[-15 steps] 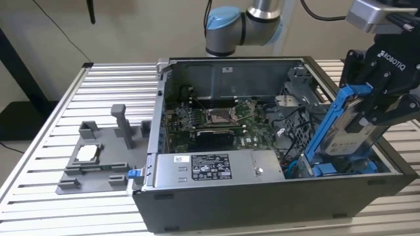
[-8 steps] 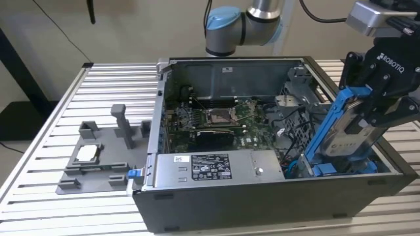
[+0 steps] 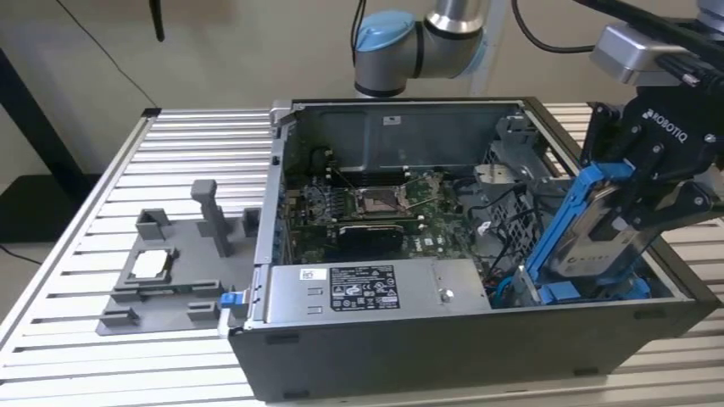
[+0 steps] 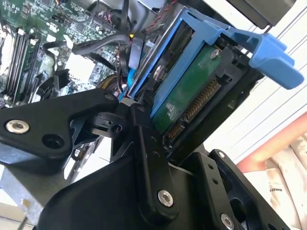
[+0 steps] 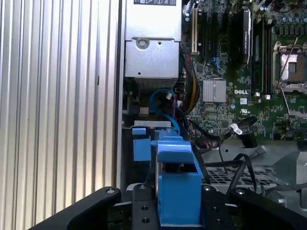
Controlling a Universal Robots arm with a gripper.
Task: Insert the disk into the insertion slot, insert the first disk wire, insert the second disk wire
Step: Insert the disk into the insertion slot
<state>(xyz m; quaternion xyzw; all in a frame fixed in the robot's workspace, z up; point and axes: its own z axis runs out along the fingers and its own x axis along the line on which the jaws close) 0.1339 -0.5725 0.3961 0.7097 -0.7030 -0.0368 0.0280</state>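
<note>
In the exterior view the disk (image 3: 591, 227), silver in a bright blue carrier, stands steeply tilted at the right end of the open computer case. My gripper (image 3: 636, 214) is shut on its upper half. Its lower end reaches down to the insertion slot (image 3: 534, 287), beside the perforated drive cage (image 3: 511, 212); how deep it sits is hidden. In the second wrist view the disk (image 4: 192, 100) shows its green board and connector between my black fingers (image 4: 144, 143). In the first wrist view the blue carrier (image 5: 176, 184) sits clamped in my gripper (image 5: 177, 213). A blue disk wire (image 5: 162, 101) loops above it in that view.
The grey case (image 3: 453, 348) lies open on a slatted aluminium table (image 3: 102, 203). It holds a motherboard (image 3: 374, 203), a power supply (image 3: 362, 288) and loose black cables (image 3: 487, 229). A grey fixture (image 3: 169, 271) with posts stands to the exterior view's left of the case.
</note>
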